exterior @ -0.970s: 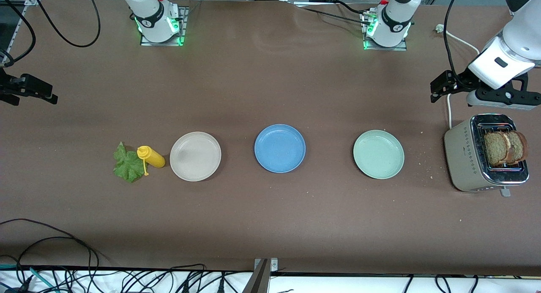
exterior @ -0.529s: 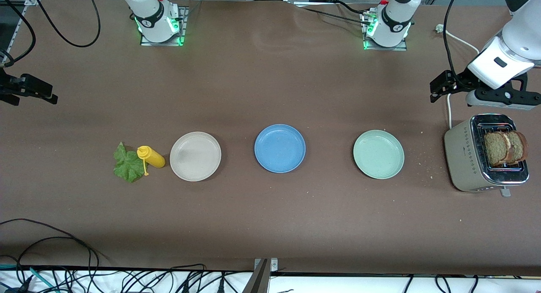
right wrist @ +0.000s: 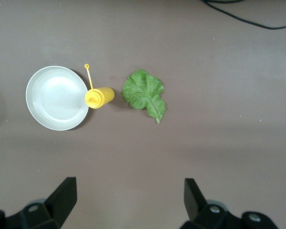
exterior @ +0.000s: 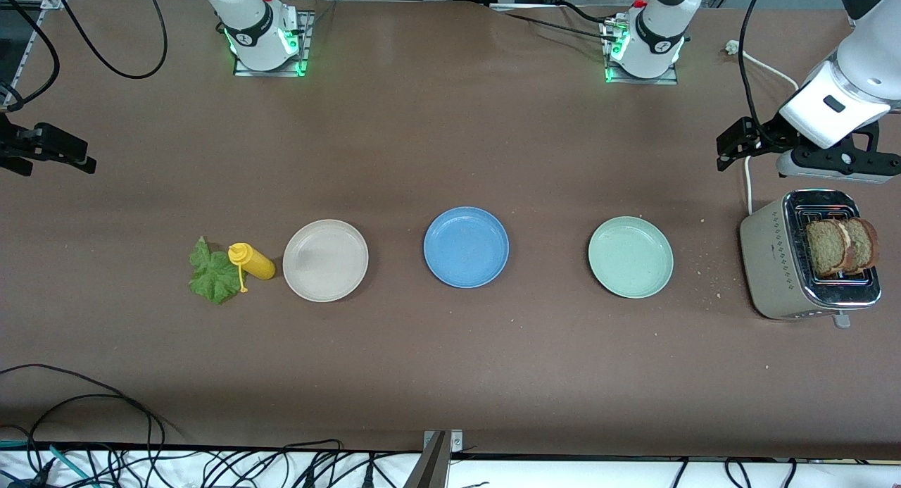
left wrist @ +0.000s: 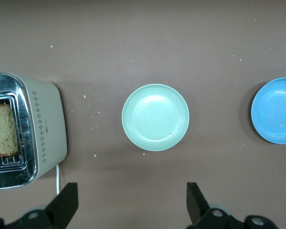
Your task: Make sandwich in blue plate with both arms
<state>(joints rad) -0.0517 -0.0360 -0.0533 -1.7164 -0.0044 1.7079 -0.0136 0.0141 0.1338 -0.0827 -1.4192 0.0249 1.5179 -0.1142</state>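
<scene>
The blue plate (exterior: 466,246) (left wrist: 275,110) sits bare at the middle of the table. Two brown bread slices (exterior: 841,246) (left wrist: 2,130) stand in the toaster's slots at the left arm's end. A green lettuce leaf (exterior: 213,272) (right wrist: 144,93) lies flat on the table at the right arm's end. My left gripper (exterior: 829,165) (left wrist: 132,200) hangs open and empty over the table beside the toaster. My right gripper (right wrist: 128,200) is open and empty, high over the table near the lettuce. In the front view its black fingers show at the left edge.
A beige toaster (exterior: 778,263) (left wrist: 43,129) with a white cable stands at the left arm's end. A mint-green plate (exterior: 631,256) (left wrist: 155,117) lies between it and the blue plate. A beige-white plate (exterior: 325,260) (right wrist: 57,98) and a tipped yellow squeeze bottle (exterior: 251,260) (right wrist: 100,97) sit beside the lettuce.
</scene>
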